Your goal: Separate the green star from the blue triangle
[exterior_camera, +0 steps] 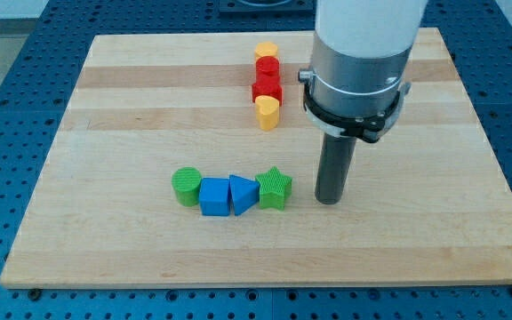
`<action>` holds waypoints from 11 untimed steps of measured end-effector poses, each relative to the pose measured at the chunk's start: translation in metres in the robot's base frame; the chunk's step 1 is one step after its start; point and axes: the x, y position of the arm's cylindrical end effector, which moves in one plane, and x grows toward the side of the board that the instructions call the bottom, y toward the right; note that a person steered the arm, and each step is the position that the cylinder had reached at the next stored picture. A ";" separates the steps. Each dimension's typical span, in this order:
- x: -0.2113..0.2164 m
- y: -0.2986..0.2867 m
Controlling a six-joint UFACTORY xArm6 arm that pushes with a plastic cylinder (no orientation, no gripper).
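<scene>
The green star (275,188) sits at the right end of a row of blocks in the lower middle of the board, touching the blue triangle (243,194) on its left. A blue cube (213,196) and a green cylinder (186,186) continue the row to the left. My tip (328,199) rests on the board just right of the green star, a small gap apart from it.
A column of blocks stands near the view's top middle: a yellow cylinder (266,50), a red cylinder (267,68), a red star-like block (267,89) and a yellow heart (268,112). The wooden board (105,133) lies on a blue table.
</scene>
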 end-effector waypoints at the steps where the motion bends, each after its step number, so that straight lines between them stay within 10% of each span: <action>1: -0.031 -0.008; 8: -0.028 -0.110; 11: -0.018 -0.053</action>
